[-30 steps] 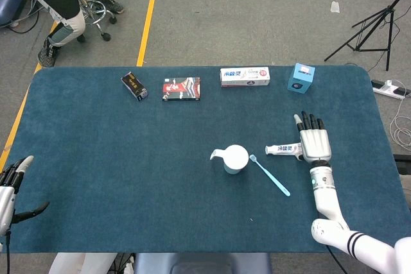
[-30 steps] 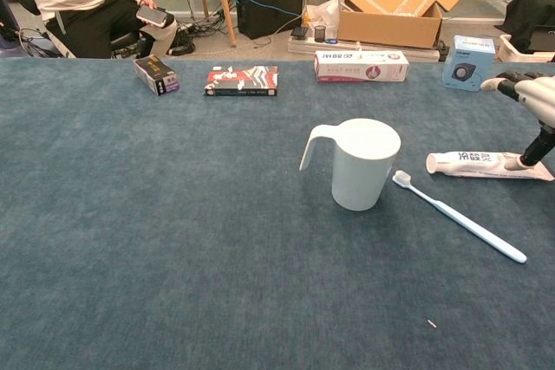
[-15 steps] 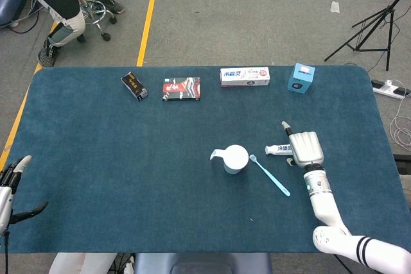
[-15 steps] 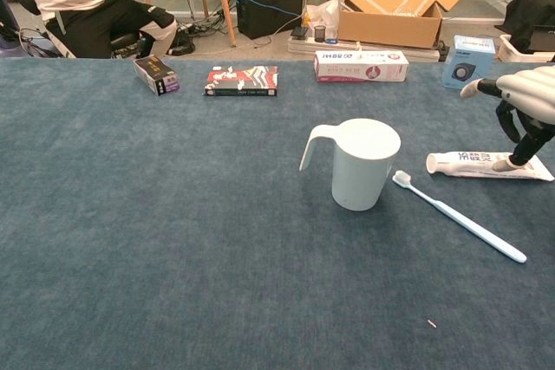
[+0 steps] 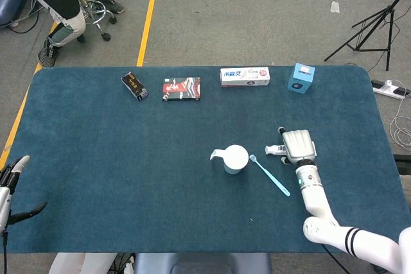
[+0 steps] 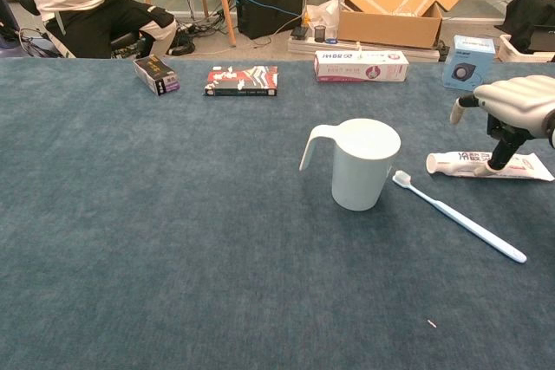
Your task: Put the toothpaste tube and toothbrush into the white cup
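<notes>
Your right hand point(image 6: 519, 106) hovers over the white toothpaste tube point(image 6: 473, 163), fingers curled down, one fingertip touching its blue-lettered, unreadable label. The slim pale-blue toothbrush point(image 6: 460, 217) lies beside the smooth white handled cup point(image 6: 364, 165) on the felt-like blue table point(image 5: 115, 171). Your left hand point(image 5: 9, 187) rests apart-fingered.

The right hand point(image 6: 513, 108) hovers palm-down right of the white cup point(image 6: 363, 165) — fingers curled downward. The left hand point(image 5: 9, 187) rests far left of it — fingers apart, holding nothing.
</notes>
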Available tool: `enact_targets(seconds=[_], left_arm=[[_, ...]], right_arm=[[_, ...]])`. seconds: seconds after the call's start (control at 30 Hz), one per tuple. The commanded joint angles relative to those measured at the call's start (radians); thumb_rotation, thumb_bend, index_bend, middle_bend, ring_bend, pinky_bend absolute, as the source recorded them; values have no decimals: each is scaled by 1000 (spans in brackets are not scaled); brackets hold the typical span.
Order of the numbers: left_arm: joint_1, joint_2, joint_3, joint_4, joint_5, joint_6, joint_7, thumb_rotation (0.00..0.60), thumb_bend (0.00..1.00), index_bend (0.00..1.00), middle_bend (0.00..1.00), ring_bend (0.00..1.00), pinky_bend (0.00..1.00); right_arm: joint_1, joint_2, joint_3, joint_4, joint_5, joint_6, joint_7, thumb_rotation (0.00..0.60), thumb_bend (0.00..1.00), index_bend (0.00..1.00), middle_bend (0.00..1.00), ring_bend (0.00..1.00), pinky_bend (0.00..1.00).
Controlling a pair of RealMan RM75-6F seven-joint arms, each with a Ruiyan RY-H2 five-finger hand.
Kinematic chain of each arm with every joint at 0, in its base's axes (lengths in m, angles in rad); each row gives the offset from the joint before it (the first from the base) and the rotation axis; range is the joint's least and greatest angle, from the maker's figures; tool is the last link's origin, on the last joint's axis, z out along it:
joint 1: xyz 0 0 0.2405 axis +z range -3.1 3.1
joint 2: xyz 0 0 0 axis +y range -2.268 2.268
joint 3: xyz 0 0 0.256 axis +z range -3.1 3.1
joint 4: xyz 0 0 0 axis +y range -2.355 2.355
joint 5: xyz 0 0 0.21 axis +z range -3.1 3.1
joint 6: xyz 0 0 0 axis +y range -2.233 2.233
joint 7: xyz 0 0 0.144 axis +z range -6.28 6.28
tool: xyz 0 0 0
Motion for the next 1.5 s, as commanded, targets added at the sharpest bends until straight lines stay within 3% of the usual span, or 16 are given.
enact_targets(seconds=[0.03, 0.7, 1.5], left_arm=[[1, 0, 1, -1, 1, 1, 1, 600, 45, 31, 144, 160, 258], [7, 7, 1, -6, 1, 8, -8, 600, 45, 31, 144, 160, 258], [9, 9, 0, -9, -1, 5, -3, 600, 44, 31, 144, 160, 258]], right_arm=[[9, -4, -3, 1, 19, -10, 0, 600, 64, 335, 1000, 1000, 1000], [64, -78, -20, 106, 98, -43, -3, 600, 151, 425, 1000, 1000, 1000], [72, -55, -35, 70, 138, -35, 17, 600, 313, 644, 1000, 1000, 1000]])
